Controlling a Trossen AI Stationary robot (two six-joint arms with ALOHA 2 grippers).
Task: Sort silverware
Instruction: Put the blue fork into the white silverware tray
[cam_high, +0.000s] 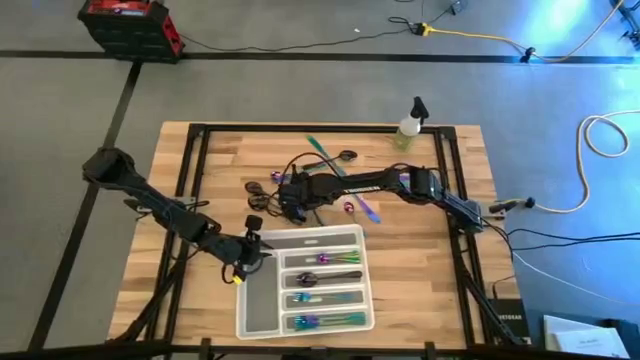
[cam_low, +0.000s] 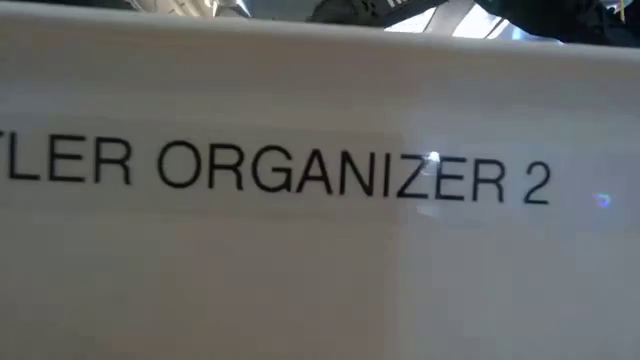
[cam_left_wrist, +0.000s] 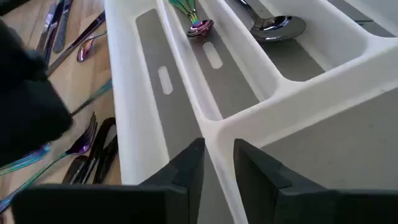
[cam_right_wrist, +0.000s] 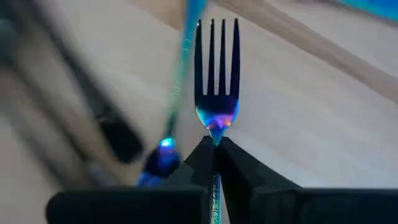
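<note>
Pinching an iridescent fork (cam_right_wrist: 216, 81) by its neck, the right end effector (cam_right_wrist: 215, 149) sits over the loose silverware (cam_high: 300, 185) at mid-bench (cam_high: 440, 260) | left end effector (cam_left_wrist: 217, 162), fingers narrowly parted, straddles a divider wall of the white compartment tray (cam_high: 255, 315) | sorted pieces lie in tray slots | spray bottle (cam_high: 410, 125) stands at the far edge.

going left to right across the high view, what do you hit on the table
left gripper at the tray's left edge → white compartment tray → right gripper shut on an iridescent fork over the loose silverware → spray bottle
</note>
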